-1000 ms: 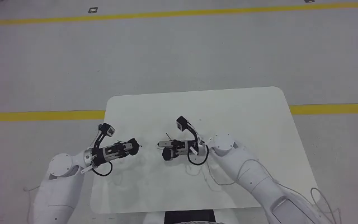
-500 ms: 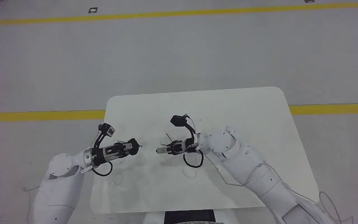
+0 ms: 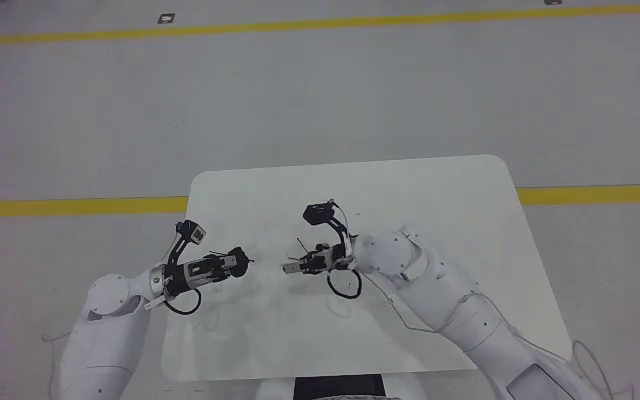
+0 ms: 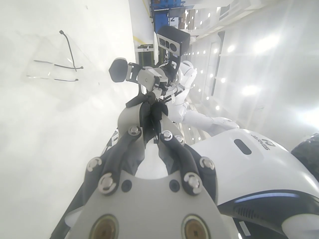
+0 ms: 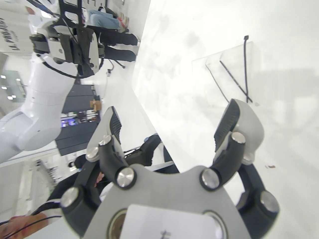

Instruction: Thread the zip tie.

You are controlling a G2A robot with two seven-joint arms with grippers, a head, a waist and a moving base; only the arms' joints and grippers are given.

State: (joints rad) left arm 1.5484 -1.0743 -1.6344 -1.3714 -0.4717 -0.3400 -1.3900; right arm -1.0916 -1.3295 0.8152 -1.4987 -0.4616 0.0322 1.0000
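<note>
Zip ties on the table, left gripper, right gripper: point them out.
zip ties (image 5: 245,70), right wrist view, middle of one tie's strap
right gripper (image 5: 172,106), right wrist view, midway between its open fingertips
left gripper (image 4: 153,108), left wrist view, where its fingertips meet

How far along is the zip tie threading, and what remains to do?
Done: nothing visible. Three black zip ties lie loose and unlooped on clear plastic on the table. In hand: the right gripper is open and empty near them; the left gripper is shut, contents unclear. Left: grasp one tie, thread its tail through its head.
</note>
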